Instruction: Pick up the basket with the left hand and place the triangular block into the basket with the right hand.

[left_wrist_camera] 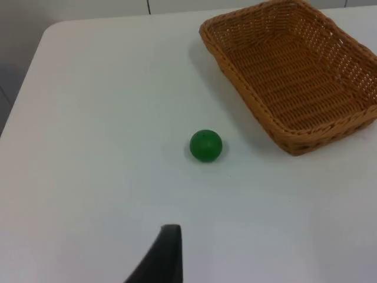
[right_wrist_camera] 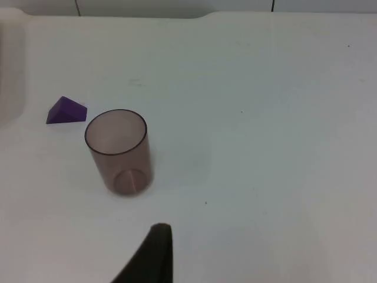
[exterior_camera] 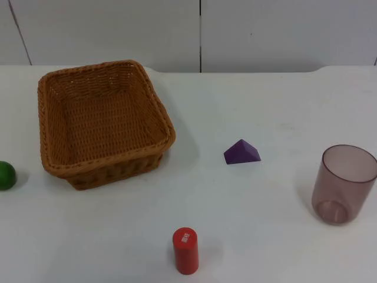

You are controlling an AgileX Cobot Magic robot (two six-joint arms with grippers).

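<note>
An empty woven brown basket stands on the left half of the white table, and the left wrist view shows it too. The purple triangular block lies alone right of the table's middle, a short way from the basket's right wall. My left gripper hangs over the table's left side, well short of the basket, with the green ball between them. My right gripper waits above the table's right side, apart from the block, with the cup standing between them.
A green ball rests left of the basket. A translucent mauve cup stands upright at the right. A red cylinder stands near the front edge. The grey partition wall closes the back.
</note>
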